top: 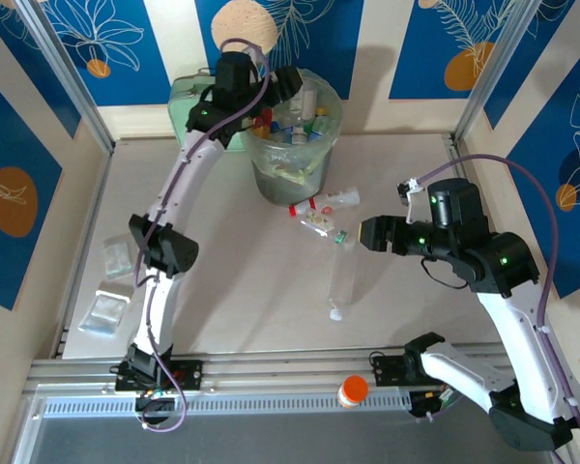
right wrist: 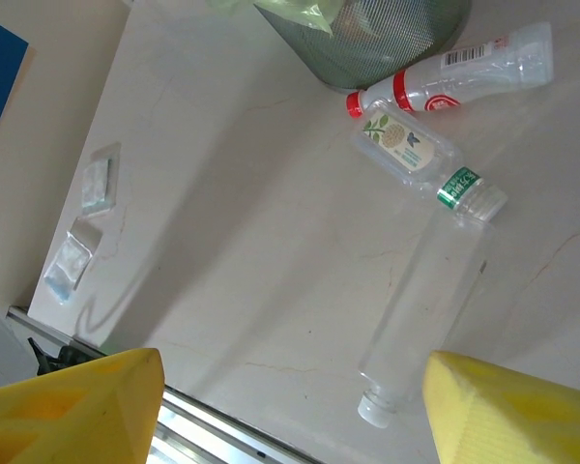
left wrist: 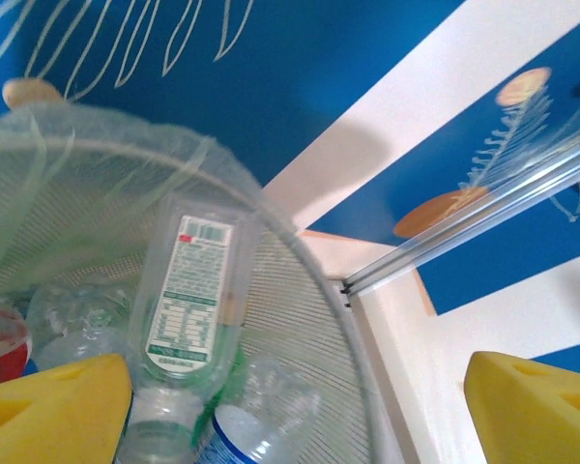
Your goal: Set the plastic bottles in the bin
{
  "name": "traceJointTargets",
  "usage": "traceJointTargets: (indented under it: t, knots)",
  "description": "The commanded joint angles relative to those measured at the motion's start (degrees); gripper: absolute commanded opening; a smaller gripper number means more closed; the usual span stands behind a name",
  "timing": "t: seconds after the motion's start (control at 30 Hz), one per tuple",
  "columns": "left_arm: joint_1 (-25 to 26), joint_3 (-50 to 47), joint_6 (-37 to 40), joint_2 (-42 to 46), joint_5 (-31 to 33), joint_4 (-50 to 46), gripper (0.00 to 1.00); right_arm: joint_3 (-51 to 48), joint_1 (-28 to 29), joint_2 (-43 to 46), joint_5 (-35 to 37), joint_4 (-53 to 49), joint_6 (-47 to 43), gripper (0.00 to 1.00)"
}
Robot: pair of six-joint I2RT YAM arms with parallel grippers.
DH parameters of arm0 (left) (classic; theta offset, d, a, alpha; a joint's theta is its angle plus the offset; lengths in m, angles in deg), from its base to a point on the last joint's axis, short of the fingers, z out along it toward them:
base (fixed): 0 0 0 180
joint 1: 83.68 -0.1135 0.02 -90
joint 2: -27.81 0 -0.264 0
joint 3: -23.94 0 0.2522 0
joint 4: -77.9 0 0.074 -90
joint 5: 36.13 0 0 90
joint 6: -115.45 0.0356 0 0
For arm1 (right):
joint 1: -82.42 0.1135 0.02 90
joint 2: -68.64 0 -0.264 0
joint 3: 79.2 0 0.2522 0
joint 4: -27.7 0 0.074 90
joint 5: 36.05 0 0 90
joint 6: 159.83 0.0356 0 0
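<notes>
Right gripper (top: 362, 234), jaws spread and empty, stands nearest the long clear white-capped plastic bottle (top: 341, 282) lying at its 7 o'clock, axis 12-to-6. Left gripper (left wrist: 295, 406), jaws spread, hangs over the round grey-green bin (top: 292, 174).

**Right wrist view: three bottles lying loose on the table**

We count three bottles lying on the pale table (right wrist: 222, 222).

- The red-capped bottle (right wrist: 445, 82) has a red-and-white label, and its cap lies just beside the base of the bin (right wrist: 387, 43).
- The flat labelled bottle (right wrist: 411, 150) lies just below it and has a green band at its neck.
- The long clear bottle (right wrist: 425, 300) has a white cap that points towards us. Its base is at or touching the green-banded neck.

We also note a pale green liner (right wrist: 285, 12) at the bin's edge. Two small clear packets (right wrist: 82, 227) lie far left, well apart from the bottles, and a metal rail (right wrist: 222, 425) runs along the near edge.

The right gripper (right wrist: 290, 411) has its yellow fingers (right wrist: 72, 406) spread wide with nothing between them.
</notes>
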Motion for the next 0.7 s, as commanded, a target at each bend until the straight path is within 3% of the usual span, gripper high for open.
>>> traceJointTargets:
  t: [0.0,0.13,0.47,0.57,0.67]
  knots:
    - [-0.2,-0.1,4.8,7.5,1.1,-6.2,0.86,1.0,0.4,-1.5,0.0,0.6,0.6,0.71]
    - [0.7,-9.8,6.5,16.4,3.0,-11.1,0.82,0.5,0.6,-3.8,1.4,0.7,2.3,0.7]
    - [1.7,-50.6,2.7,45.8,8.4,-9.5,0.79,-4.3,0.4,-13.5,4.9,3.0,9.1,0.71]
    - [1.7,-57.4,3.0,52.1,9.1,-10.7,0.8,-4.5,-1.1,-17.3,2.2,7.5,11.9,0.71]
    - [1.6,-62.0,4.1,56.7,9.2,-12.2,0.81,-4.9,-0.9,-22.4,0.7,12.7,7.2,0.74]
